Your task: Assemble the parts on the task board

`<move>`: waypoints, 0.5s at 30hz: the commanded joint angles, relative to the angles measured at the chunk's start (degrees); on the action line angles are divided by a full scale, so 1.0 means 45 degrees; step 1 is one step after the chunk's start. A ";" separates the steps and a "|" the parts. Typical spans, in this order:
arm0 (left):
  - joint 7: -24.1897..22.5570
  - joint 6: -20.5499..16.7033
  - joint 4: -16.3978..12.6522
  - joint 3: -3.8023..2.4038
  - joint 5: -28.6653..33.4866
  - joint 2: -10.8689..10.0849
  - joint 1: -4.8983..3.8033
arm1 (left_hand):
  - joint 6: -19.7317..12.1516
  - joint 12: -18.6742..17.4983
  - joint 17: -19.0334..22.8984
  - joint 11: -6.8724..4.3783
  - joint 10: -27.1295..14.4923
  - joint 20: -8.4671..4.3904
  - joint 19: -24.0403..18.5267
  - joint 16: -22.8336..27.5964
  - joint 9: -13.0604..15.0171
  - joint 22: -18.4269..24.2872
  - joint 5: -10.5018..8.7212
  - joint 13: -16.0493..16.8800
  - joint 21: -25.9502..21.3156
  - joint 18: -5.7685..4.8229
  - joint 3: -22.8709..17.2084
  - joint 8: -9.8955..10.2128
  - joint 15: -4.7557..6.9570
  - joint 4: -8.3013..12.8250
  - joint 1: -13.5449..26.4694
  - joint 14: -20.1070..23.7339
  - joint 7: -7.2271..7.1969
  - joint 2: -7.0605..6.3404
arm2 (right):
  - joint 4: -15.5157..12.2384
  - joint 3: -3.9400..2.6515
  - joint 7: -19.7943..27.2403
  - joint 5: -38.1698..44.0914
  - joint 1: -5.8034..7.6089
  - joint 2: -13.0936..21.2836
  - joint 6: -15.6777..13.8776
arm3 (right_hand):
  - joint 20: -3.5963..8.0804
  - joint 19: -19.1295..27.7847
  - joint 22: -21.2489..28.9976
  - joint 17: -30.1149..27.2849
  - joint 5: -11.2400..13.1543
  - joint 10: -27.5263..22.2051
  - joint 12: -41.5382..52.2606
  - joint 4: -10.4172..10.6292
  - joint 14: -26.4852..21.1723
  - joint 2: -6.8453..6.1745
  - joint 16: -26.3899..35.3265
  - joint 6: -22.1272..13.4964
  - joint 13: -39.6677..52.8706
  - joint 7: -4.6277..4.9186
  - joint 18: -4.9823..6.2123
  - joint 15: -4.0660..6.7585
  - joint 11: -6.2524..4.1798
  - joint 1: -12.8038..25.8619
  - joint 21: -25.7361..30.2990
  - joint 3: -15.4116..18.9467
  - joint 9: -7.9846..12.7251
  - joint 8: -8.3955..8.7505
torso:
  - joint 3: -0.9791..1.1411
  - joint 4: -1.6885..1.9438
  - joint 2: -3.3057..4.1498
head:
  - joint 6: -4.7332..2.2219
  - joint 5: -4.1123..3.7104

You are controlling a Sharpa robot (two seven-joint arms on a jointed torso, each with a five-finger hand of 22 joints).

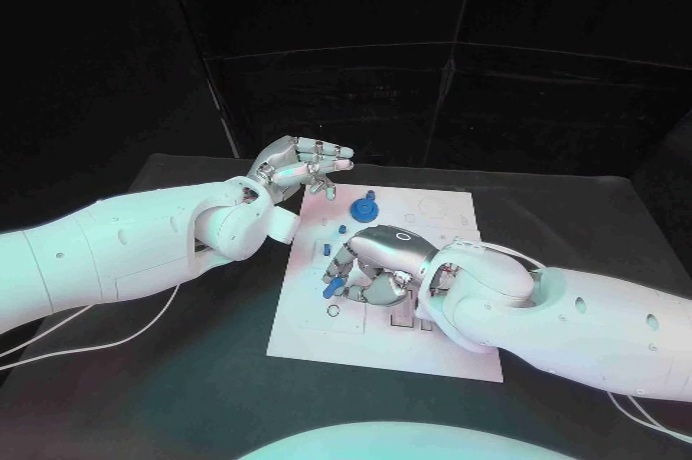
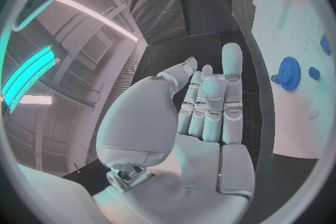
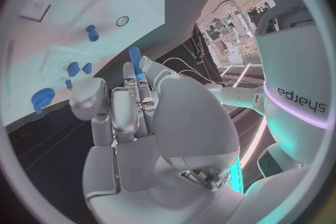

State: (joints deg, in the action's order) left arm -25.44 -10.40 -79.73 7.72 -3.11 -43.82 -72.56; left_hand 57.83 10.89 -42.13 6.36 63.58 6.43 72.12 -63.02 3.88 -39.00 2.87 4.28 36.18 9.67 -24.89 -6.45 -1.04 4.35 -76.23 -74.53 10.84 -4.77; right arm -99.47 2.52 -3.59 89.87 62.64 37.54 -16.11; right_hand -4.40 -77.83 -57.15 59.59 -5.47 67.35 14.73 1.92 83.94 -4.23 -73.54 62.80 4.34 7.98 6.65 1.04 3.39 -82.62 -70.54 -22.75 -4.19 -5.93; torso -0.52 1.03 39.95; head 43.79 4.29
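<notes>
I see a blue peg (image 3: 135, 59) pinched in the fingers (image 3: 143, 87) of my right hand (image 1: 378, 265), well above the task board (image 1: 447, 215)'s near half. I judge this the placing step: next it needs lining up with a hole. My left hand (image 1: 296, 167) hovers part open and empty beside the board's far edge, near the blue gear (image 1: 364, 209).

- Board (image 1: 440, 340): white, matt, smooth sheet with shallow cut-outs, looks like plastic.
- Parts: blue, smooth plastic; the gear (image 1: 364, 209), upper middle of the frame, has a toothed rim.
- Hands (image 1: 378, 265): silvery, satin metal look, with pale smooth pads.
- Arms (image 1: 577, 325): glossy white plastic shells.
- Desk (image 1: 188, 370): black, matt, cloth-like cover.
</notes>
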 commanded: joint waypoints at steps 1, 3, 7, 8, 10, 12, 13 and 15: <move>-0.0101 0.0060 -0.0020 -0.0013 0.0035 0.0023 -0.0027 | -0.0118 0.0057 0.0013 -0.0004 -0.0081 0.0030 -0.0061 -0.0027 0.0009 0.0021 -0.0008 0.0002 -0.0085 0.0166 0.0047 -0.0012 -0.0014 0.0064 -0.0034 0.0085 -0.0013 0.0043 | 0.0234 -0.0004 0.0258 0.0165 -0.0107 -0.0203 0.0779 | -0.0070 -0.0031 0.0006 -0.0023 -0.0093 -0.0022 -0.0059 0.0014 0.0361 -0.0161 -0.0040 -0.0008 -0.0008 0.0063 -0.0107 0.0024 0.0089 0.0073 -0.0056 -0.0102 0.0006 0.0049 | 0.0010 -0.0035 -0.0010 | 0.0033 0.0076; -0.0093 0.0062 -0.0027 -0.0013 0.0035 0.0028 -0.0028 | -0.0118 0.0057 0.0013 -0.0004 -0.0081 0.0030 -0.0061 -0.0027 0.0009 0.0021 -0.0008 0.0002 -0.0085 0.0166 0.0047 -0.0012 -0.0014 0.0064 -0.0034 0.0085 -0.0013 0.0043 | 0.0352 -0.0004 0.0193 0.0282 -0.0179 -0.0297 0.0933 | -0.0072 -0.0033 -0.0002 -0.0024 -0.0099 -0.0022 -0.0062 0.0015 0.0361 -0.0162 -0.0039 -0.0008 -0.0008 0.0064 -0.0108 0.0023 0.0090 0.0078 -0.0061 -0.0103 0.0007 0.0049 | 0.0021 -0.0024 -0.0003 | 0.0049 0.0087; -0.0081 0.0063 -0.0037 -0.0013 0.0035 0.0030 -0.0030 | -0.0118 0.0057 0.0013 -0.0004 -0.0081 0.0030 -0.0061 -0.0027 0.0009 0.0021 -0.0008 0.0002 -0.0085 0.0166 0.0047 -0.0012 -0.0014 0.0064 -0.0034 0.0085 -0.0013 0.0043 | 0.0536 -0.0004 0.0083 0.0478 -0.0262 -0.0440 0.1056 | -0.0072 -0.0033 -0.0002 -0.0024 -0.0099 -0.0022 -0.0062 0.0015 0.0361 -0.0162 -0.0039 -0.0008 -0.0008 0.0064 -0.0108 0.0023 0.0090 0.0078 -0.0061 -0.0103 0.0007 0.0049 | 0.0033 -0.0034 -0.0007 | 0.0085 0.0131; -0.0080 0.0064 -0.0037 -0.0013 0.0035 0.0034 -0.0030 | -0.0118 0.0057 0.0013 -0.0004 -0.0081 0.0030 -0.0061 -0.0027 0.0009 0.0021 -0.0008 0.0002 -0.0085 0.0166 0.0047 -0.0012 -0.0014 0.0064 -0.0034 0.0085 -0.0013 0.0043 | 0.0574 -0.0004 0.0062 0.0505 -0.0275 -0.0473 0.1089 | -0.0073 -0.0032 -0.0003 -0.0026 -0.0110 -0.0023 -0.0065 0.0016 0.0360 -0.0164 -0.0039 -0.0010 -0.0007 0.0065 -0.0108 0.0021 0.0091 0.0083 -0.0062 -0.0104 0.0007 0.0051 | 0.0033 -0.0034 -0.0007 | 0.0085 0.0131; -0.0078 0.0069 -0.0039 -0.0013 0.0035 0.0047 -0.0030 | -0.0118 0.0057 0.0013 -0.0004 -0.0081 0.0030 -0.0061 -0.0027 0.0009 0.0021 -0.0008 0.0002 -0.0085 0.0166 0.0047 -0.0012 -0.0014 0.0064 -0.0034 0.0085 -0.0013 0.0043 | 0.0661 -0.0004 0.0004 0.0580 -0.0303 -0.0548 0.1196 | -0.0076 -0.0030 -0.0005 -0.0028 -0.0126 -0.0024 -0.0070 0.0016 0.0359 -0.0167 -0.0039 -0.0012 -0.0007 0.0066 -0.0108 0.0018 0.0094 0.0091 -0.0064 -0.0106 0.0008 0.0053 | 0.0026 -0.0021 -0.0001 | 0.0101 0.0170; -0.0075 0.0076 -0.0040 -0.0013 0.0035 0.0062 -0.0030 | -0.0118 0.0057 0.0013 -0.0004 -0.0081 0.0030 -0.0061 -0.0027 0.0009 0.0021 -0.0008 0.0002 -0.0085 0.0166 0.0047 -0.0012 -0.0014 0.0064 -0.0034 0.0085 -0.0013 0.0043 | 0.0733 -0.0004 -0.0077 0.0692 -0.0321 -0.0608 0.1342 | -0.0076 -0.0030 -0.0005 -0.0028 -0.0126 -0.0024 -0.0070 0.0016 0.0359 -0.0167 -0.0039 -0.0012 -0.0007 0.0066 -0.0108 0.0018 0.0094 0.0091 -0.0064 -0.0106 0.0008 0.0053 | 0.0019 -0.0013 -0.0001 | 0.0118 0.0188; -0.0070 0.0080 -0.0038 -0.0013 0.0035 0.0069 -0.0030 | -0.0118 0.0057 0.0013 -0.0004 -0.0081 0.0030 -0.0061 -0.0027 0.0009 0.0021 -0.0008 0.0002 -0.0085 0.0166 0.0047 -0.0012 -0.0014 0.0064 -0.0034 0.0085 -0.0013 0.0043 | 0.0770 -0.0004 -0.0143 0.0753 -0.0329 -0.0636 0.1459 | -0.0076 -0.0030 -0.0005 -0.0028 -0.0126 -0.0024 -0.0070 0.0016 0.0359 -0.0167 -0.0039 -0.0012 -0.0007 0.0066 -0.0108 0.0018 0.0094 0.0091 -0.0064 -0.0106 0.0008 0.0053 | 0.0019 -0.0013 -0.0001 | 0.0118 0.0188; -0.0054 0.0087 -0.0031 -0.0013 0.0035 0.0078 -0.0030 | -0.0118 0.0057 0.0013 -0.0004 -0.0081 0.0030 -0.0061 -0.0027 0.0009 0.0021 -0.0008 0.0002 -0.0085 0.0166 0.0047 -0.0012 -0.0014 0.0064 -0.0034 0.0085 -0.0013 0.0043 | 0.0827 -0.0004 -0.0267 0.0927 -0.0339 -0.0678 0.1600 | -0.0078 -0.0026 -0.0002 -0.0033 -0.0139 -0.0026 -0.0075 0.0013 0.0358 -0.0175 -0.0038 -0.0017 -0.0007 0.0068 -0.0107 0.0015 0.0095 0.0096 -0.0063 -0.0108 0.0009 0.0057 | 0.0025 -0.0024 -0.0008 | 0.0138 0.0188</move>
State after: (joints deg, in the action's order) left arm -25.43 -10.40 -79.79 7.71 -3.11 -43.55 -72.60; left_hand 57.83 10.89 -42.14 6.36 63.58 6.43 72.12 -63.02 3.88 -39.00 2.87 4.28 36.18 9.67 -24.89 -6.45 -1.04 4.35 -76.23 -74.53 10.84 -4.77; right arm -95.84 2.54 -3.84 91.97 61.07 34.61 -11.48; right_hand -4.40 -77.82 -57.14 59.54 -5.87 67.35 14.63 2.06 83.94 -4.59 -73.54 62.80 4.34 7.97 6.65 1.04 3.39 -82.25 -70.54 -22.90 -4.15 -5.92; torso -0.40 0.91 39.93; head 44.34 5.11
